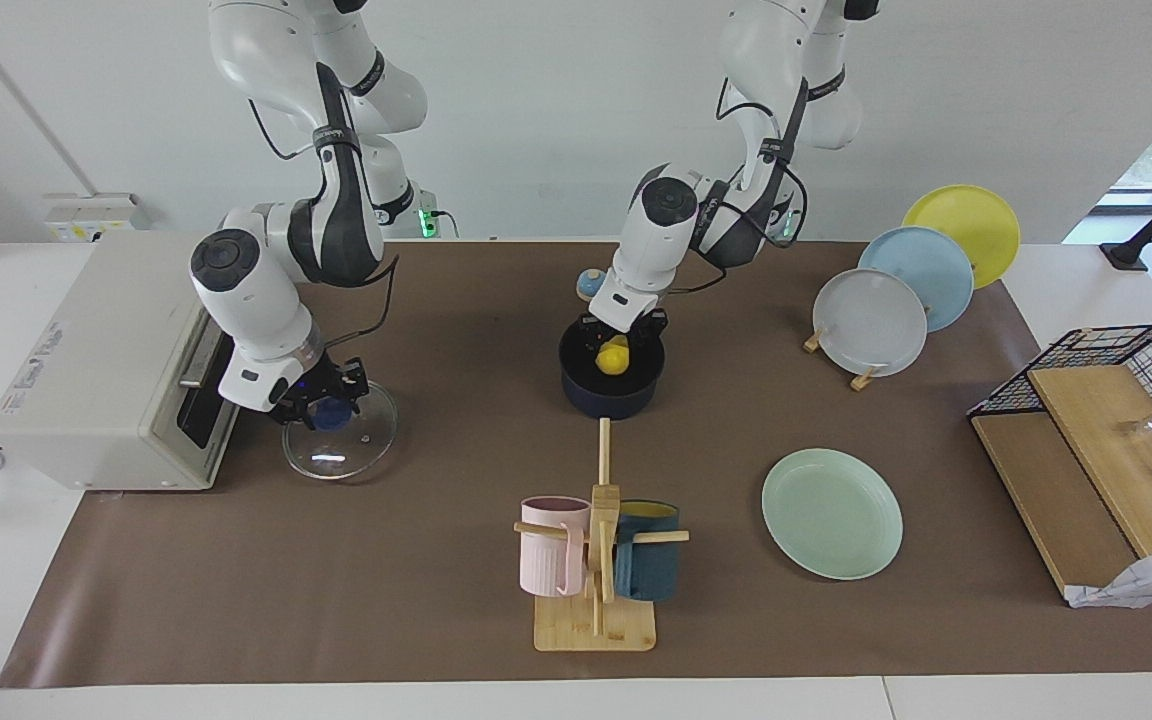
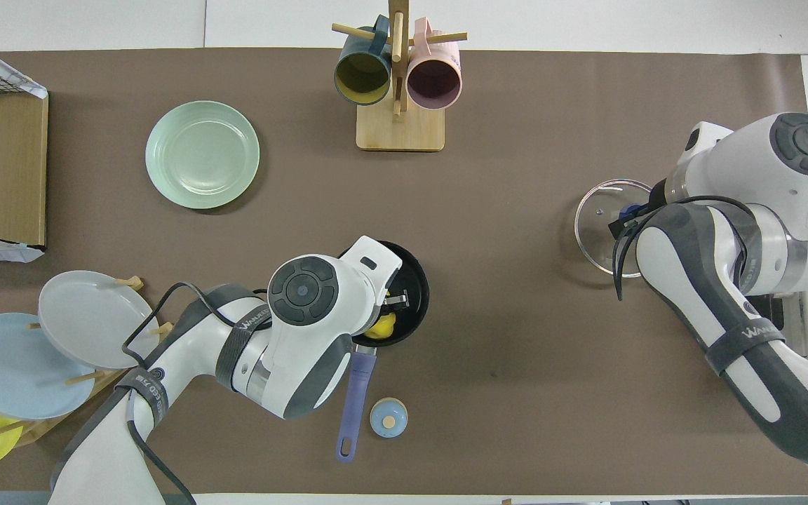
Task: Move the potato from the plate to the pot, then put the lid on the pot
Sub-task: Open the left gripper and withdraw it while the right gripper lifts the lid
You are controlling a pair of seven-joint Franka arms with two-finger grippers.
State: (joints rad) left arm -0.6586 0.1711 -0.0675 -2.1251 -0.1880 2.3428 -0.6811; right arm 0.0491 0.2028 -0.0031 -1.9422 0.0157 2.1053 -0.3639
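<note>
A: While the potato (image 1: 613, 357) sits low inside the pot (image 1: 611, 385), directly under the left end effector (image 1: 622, 338), is it let go yet?

B: Hard to say; the fingers straddle it at the pot's mouth, and I cannot tell whether they grip it or have parted. To do this step well, I'd release only once the potato rests on the pot's floor, then lift straight up so nothing catches the rim.

A: And the plate (image 1: 832, 513)?

B: Bare, well apart from that end effector, toward the left arm's end of the table (image 1: 436, 600).

A: What about the lid (image 1: 341, 432)?

B: It is beneath the right end effector (image 1: 324, 405), whose fingers sit down around the blue knob; gripping or only bracketing it, I cannot tell. A square hold on the knob would keep the glass level for the carry.

A: Anything close by?

B: A small bell (image 2: 388, 417) beside the pot handle (image 2: 355, 407); keep clear of it
</note>
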